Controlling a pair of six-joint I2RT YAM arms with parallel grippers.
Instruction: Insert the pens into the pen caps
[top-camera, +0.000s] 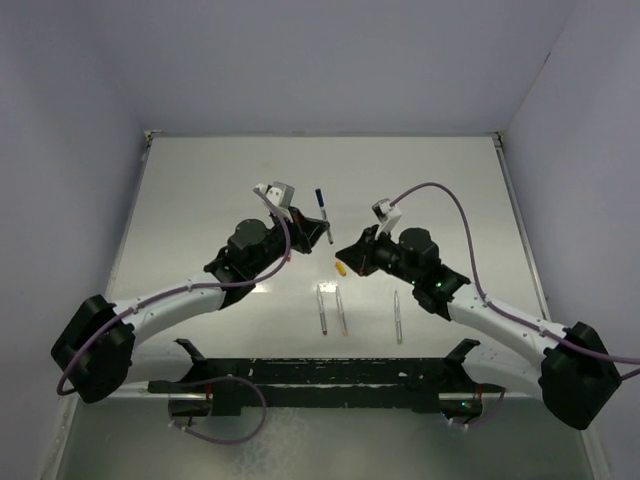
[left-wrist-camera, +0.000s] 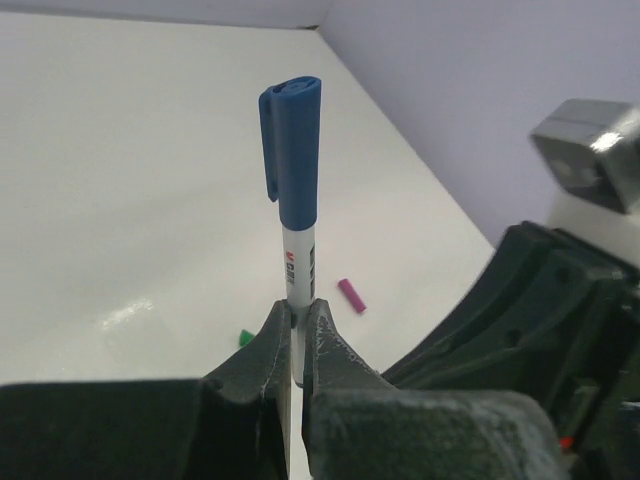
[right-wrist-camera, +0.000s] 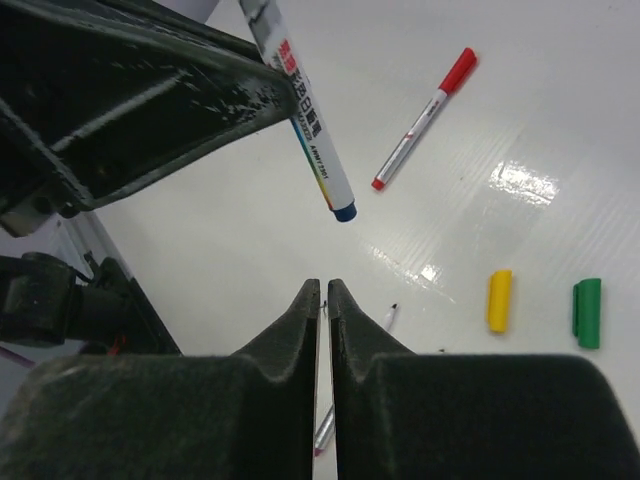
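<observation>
My left jaws are clamped on the lower barrel of a white marker pen with a dark blue cap (left-wrist-camera: 298, 255). They hold it upright and clear of the white worktop (right-wrist-camera: 230, 250), so the cap end stands free. The cap looks fully seated, so I judge that one finished. A slim white pen with a red cap (right-wrist-camera: 425, 118) lies farther out on the worktop, and it looks done too.

My right jaws are closed, with their tips well above the stubby yellow plastic cap (right-wrist-camera: 499, 300) and the stubby green plastic cap (right-wrist-camera: 587, 312), which lie side by side without touching. A thin silvery pen (right-wrist-camera: 325, 430) shows beneath these jaws, and they do not pinch it. A small purple cap (left-wrist-camera: 351, 295) lies by itself, waiting for its pen.
</observation>
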